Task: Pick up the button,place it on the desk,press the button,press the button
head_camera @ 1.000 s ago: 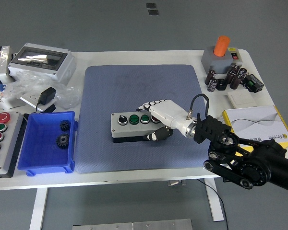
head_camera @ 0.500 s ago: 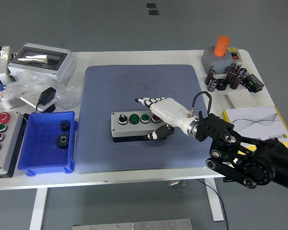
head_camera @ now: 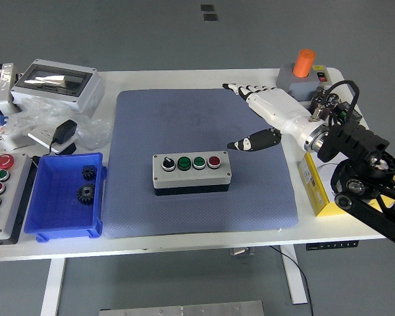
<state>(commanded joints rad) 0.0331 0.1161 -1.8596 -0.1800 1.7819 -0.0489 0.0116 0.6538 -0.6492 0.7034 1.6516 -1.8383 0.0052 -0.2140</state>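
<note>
The right hand [head_camera: 263, 115] is hovering above the far right part of the blue mat [head_camera: 151, 112], fingers extended and apart, thumb angled down toward the near left; it is holding nothing and is touching nothing. The black right arm [head_camera: 362, 171] is entering from the right edge, passing over a yellow-edged booklet [head_camera: 316, 187]. The button box [head_camera: 191, 174], grey-topped with a black base, is lying flat on the mat near its centre, well apart from the hand, to the hand's near left; its top is carrying a black selector, two green buttons and one red button in a row. Left of the mat, a blue bin [head_camera: 59, 210] is holding two dark gears; a second button panel [head_camera: 3, 191] is sitting at the left edge of the white surface [head_camera: 204, 240]; a grey enclosure [head_camera: 58, 84] is standing at the far left. At the far right corner, an orange-capped grey unit [head_camera: 301, 74] is standing just behind the hand.
</note>
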